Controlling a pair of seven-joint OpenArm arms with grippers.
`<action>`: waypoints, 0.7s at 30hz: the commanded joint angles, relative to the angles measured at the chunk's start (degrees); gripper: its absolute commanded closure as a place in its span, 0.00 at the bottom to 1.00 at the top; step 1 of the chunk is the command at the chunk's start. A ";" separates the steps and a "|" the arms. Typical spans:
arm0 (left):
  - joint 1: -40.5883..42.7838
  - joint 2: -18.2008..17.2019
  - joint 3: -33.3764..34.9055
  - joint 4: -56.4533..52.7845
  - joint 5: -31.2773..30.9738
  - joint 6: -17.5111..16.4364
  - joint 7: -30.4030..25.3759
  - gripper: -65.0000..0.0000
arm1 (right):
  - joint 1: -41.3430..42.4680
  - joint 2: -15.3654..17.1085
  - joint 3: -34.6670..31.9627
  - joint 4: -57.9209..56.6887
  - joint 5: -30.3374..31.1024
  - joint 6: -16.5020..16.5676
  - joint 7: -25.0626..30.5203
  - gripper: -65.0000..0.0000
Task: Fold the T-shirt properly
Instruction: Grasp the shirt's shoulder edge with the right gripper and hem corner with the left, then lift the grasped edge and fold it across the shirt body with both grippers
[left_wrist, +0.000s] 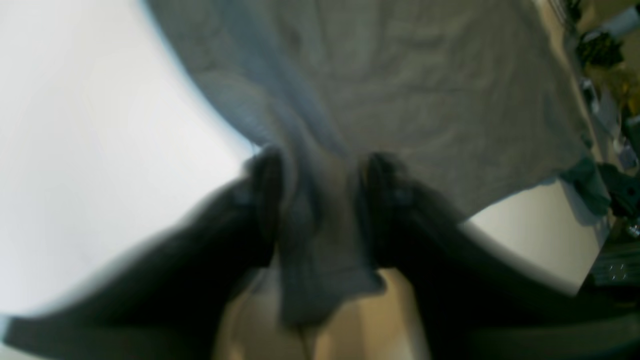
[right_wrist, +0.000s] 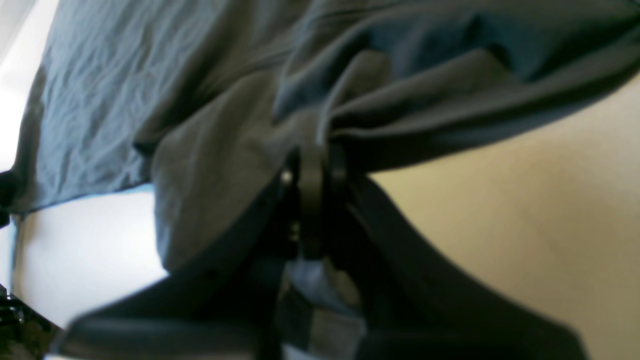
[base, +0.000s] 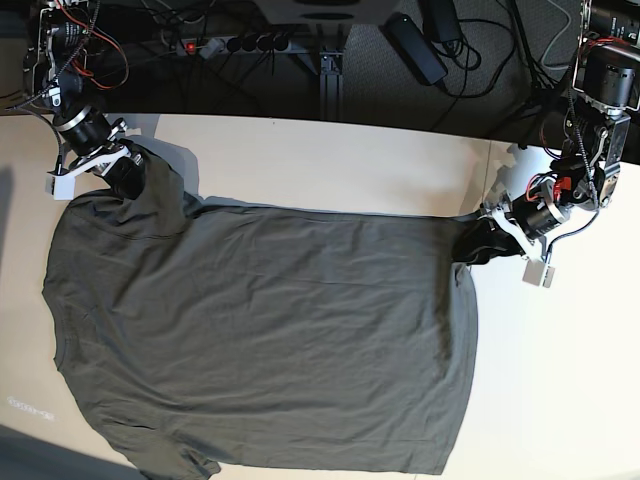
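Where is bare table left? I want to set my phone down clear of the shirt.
The table is bare right of the T-shirt, below the left gripper. A strip is free along the far edge between both grippers. The right gripper corner is crowded, and the shirt covers the middle.

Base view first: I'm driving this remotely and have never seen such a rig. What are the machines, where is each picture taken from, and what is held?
The base view looks down on a pale table where a dark T-shirt lies spread flat. Two robot arms reach in from the far corners. The other two pictures come from cameras on the arms' wrists. The right gripper, at the left of the base view, is shut on a bunched corner of the T-shirt, clear in its wrist view. The left gripper is at the opposite corner with cloth between its fingers; that view is blurred, so a firm grip is uncertain.
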 joint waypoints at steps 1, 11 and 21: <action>1.11 -0.26 0.81 -0.63 4.28 1.27 6.19 0.89 | -0.35 0.63 -0.09 0.00 -2.08 2.03 -2.29 1.00; 0.31 -0.24 0.79 -0.17 0.20 -1.98 6.91 1.00 | -0.37 0.76 -0.09 0.07 -2.32 2.03 -2.60 1.00; 2.51 -3.63 -1.64 13.46 -1.18 -1.98 10.93 1.00 | -1.79 5.73 2.19 4.07 -2.05 2.10 -6.86 1.00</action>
